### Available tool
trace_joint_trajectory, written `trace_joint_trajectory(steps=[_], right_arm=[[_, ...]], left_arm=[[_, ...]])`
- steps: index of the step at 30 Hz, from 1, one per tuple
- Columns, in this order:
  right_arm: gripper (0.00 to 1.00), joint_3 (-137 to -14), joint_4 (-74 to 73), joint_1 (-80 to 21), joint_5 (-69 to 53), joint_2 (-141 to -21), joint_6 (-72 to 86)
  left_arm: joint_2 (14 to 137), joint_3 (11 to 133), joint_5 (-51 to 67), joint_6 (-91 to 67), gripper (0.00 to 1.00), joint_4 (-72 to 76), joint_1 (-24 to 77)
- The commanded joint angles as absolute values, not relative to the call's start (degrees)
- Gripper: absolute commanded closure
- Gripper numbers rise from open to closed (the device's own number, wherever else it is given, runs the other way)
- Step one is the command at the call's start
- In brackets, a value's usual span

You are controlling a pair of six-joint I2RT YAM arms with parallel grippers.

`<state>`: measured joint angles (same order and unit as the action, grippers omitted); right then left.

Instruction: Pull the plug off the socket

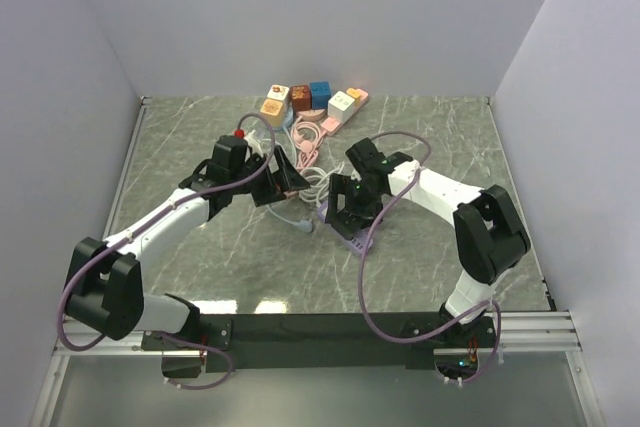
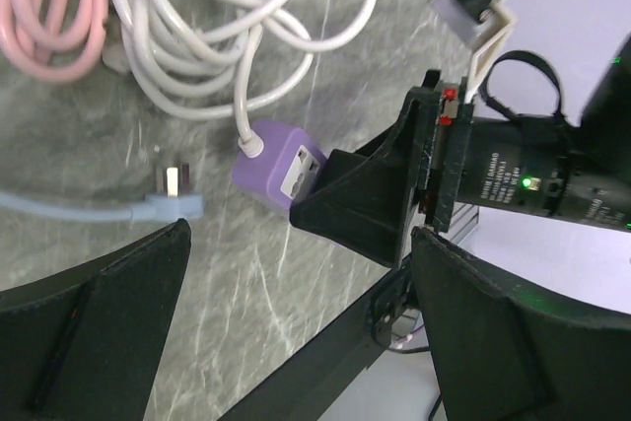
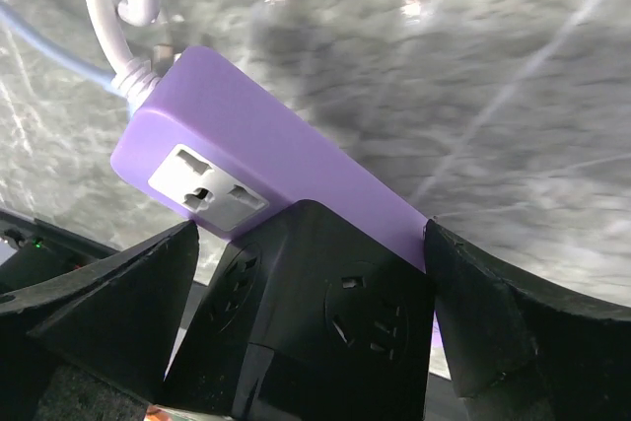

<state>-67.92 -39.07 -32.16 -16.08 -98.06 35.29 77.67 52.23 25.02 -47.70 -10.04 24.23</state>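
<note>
A purple power strip lies on the table with a black cube adapter plugged into it; its free socket is empty. My right gripper sits over the strip, its fingers open at the black adapter. A light blue plug on a blue cable lies loose on the table left of the strip, prongs bare. It also shows in the top view. My left gripper is open and empty above the table, near the plug. In the top view it is left of my right gripper.
A coiled white cable runs from the strip's end. A pink cable lies beyond it. Several coloured cube adapters stand in a row at the back of the table. White walls enclose the table.
</note>
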Motion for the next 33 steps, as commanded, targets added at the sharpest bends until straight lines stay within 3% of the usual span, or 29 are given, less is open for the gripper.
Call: trace_joint_trajectory(steps=[1, 9, 19, 23, 33], right_arm=[[0.00, -70.13, -34.98, -34.10, -14.78, -96.76, 38.50], [0.00, -69.62, -41.04, -34.54, -2.29, -98.71, 36.21], [0.00, -72.15, -41.21, -32.44, -8.96, -98.34, 34.81], [0.00, -79.08, -47.71, -31.64, -6.94, -102.39, 31.39], [0.00, -81.92, -54.75, -30.85, -5.45, -104.15, 27.16]], left_arm=[[75.59, 50.63, 23.12, -48.51, 0.01, -7.82, 25.57], [78.05, 51.50, 19.25, -50.27, 0.00, -9.58, 30.49], [81.47, 51.59, 17.75, -52.29, 0.01, -6.24, 35.59], [81.83, 52.47, 17.23, -52.38, 0.00, -6.33, 36.47], [79.98, 52.47, 16.17, -51.33, 0.00, -8.26, 36.56]])
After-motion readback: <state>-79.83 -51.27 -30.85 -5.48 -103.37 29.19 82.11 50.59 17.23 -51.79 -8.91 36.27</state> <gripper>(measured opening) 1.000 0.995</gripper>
